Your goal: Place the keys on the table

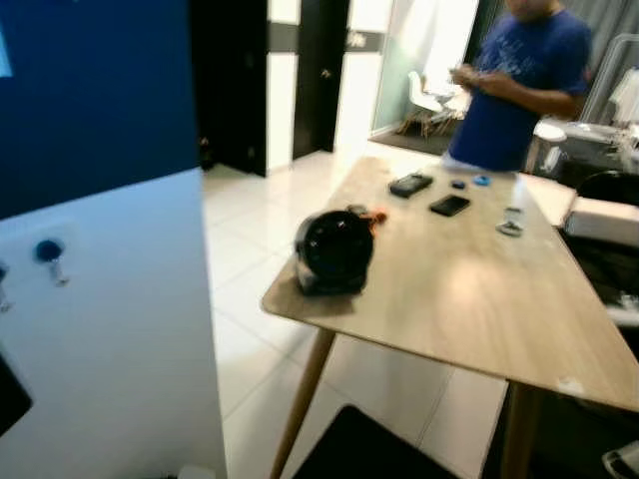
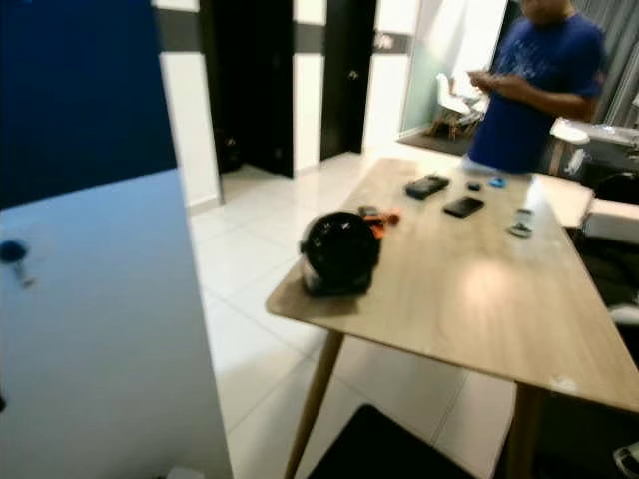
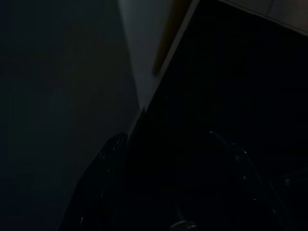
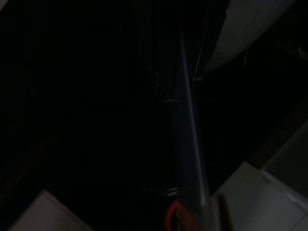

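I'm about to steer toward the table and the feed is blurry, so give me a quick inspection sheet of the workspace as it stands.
Surface: wooden table, near half bare.
Job's things: a blue-headed key hangs on the white wall panel at left; no keys made out in a gripper.
Clutter: black round object at the table's near left corner, small orange item behind it, two phones, small blue item, small grey item.
Grippers: left gripper and right gripper in dark wrist views; state unclear.
Cables: nothing seen.
Surroundings: person in a blue shirt at the far end, tiled floor.
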